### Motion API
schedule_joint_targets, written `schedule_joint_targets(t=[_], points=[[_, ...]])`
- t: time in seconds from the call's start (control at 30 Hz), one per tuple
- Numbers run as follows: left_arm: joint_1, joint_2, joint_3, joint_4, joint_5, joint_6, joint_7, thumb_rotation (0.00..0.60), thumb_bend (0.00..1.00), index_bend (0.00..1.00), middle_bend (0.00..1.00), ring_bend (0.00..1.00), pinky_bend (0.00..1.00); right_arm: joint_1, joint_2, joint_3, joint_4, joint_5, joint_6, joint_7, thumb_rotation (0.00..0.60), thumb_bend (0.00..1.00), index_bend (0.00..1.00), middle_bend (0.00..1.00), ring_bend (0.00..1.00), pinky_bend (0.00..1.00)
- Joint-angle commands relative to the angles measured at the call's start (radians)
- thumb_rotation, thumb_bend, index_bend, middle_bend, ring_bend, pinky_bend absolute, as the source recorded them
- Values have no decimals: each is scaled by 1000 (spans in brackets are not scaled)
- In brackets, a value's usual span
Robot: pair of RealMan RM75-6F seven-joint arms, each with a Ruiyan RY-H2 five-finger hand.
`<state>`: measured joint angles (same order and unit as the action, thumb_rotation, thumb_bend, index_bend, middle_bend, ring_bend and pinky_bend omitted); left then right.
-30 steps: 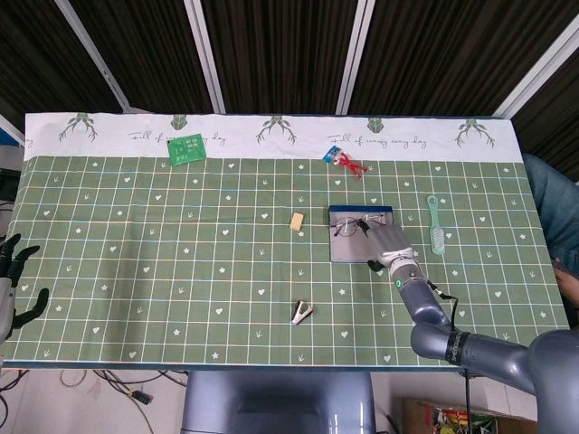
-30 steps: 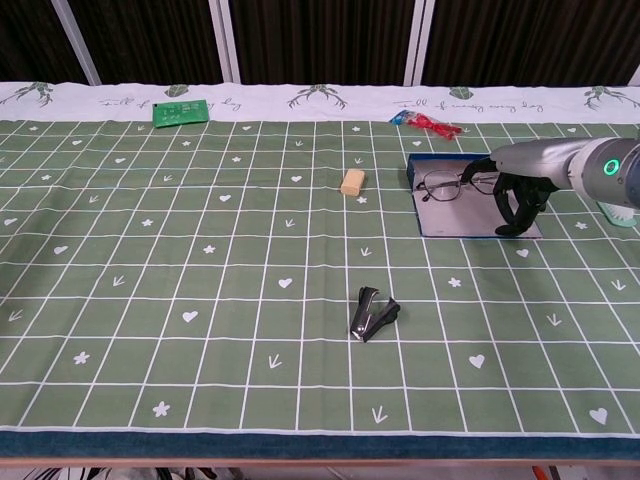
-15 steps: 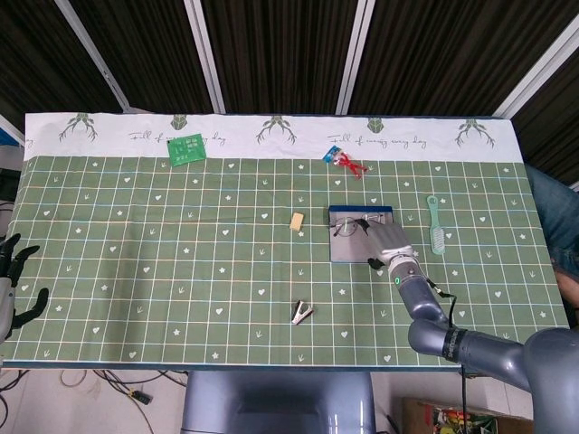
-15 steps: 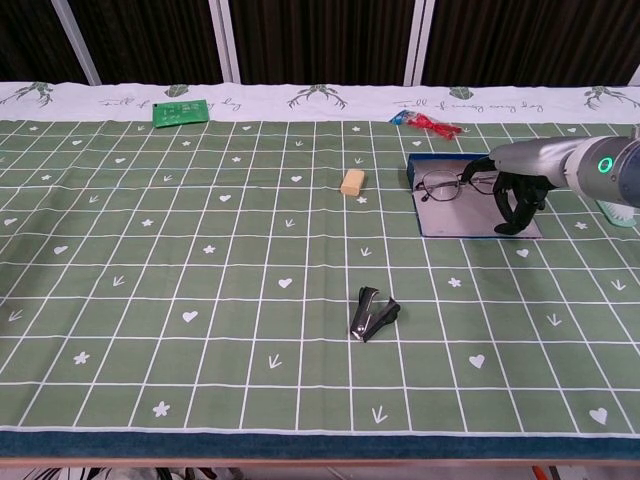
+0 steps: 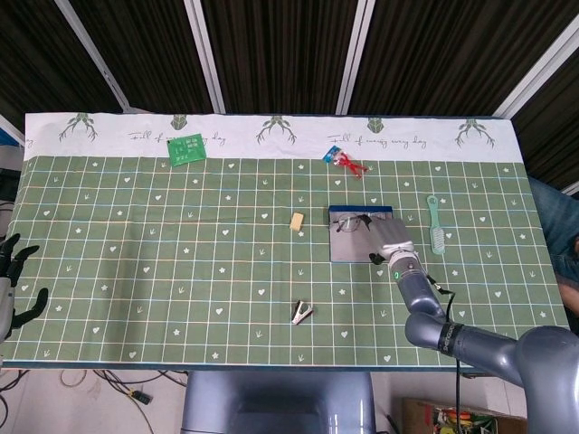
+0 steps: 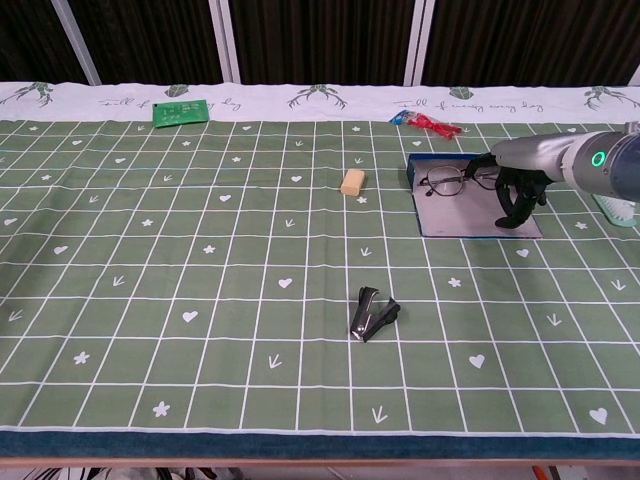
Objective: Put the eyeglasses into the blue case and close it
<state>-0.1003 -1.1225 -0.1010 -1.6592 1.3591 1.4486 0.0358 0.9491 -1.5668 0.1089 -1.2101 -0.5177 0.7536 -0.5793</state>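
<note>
Holding: right hand (image 6: pixel 512 190) pinches the eyeglasses (image 6: pixel 450 181) by the side arm, other fingers curled down over the blue case (image 6: pixel 470 222).
Glasses place: above the open blue case, near its far raised blue edge; touching the case or not, cannot tell.
Long way: glasses lie side to side, along the case's far edge, lenses on the side away from the right hand.
Nearer hand: right hand, right at the case.
Left hand (image 5: pixel 11 285): fingers spread, holding nothing, very far from the case, at the table's edge.
Next, likely: set glasses down flat inside the case.
</note>
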Motion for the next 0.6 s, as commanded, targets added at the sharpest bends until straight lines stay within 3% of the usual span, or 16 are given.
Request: schedule_joint_targets(t=[0.03,0.6], points=[[0,0,0,0,1,0,0,600,384,151,0,0,0,1,-4,3,8,6,2,0,600,407,121,569,601,533],[1,2,1,-3,-2,-1,-2,600,384,151,0,0,0,5,-15,15,27,23,10,-3,600,418,121,571,601,533]])
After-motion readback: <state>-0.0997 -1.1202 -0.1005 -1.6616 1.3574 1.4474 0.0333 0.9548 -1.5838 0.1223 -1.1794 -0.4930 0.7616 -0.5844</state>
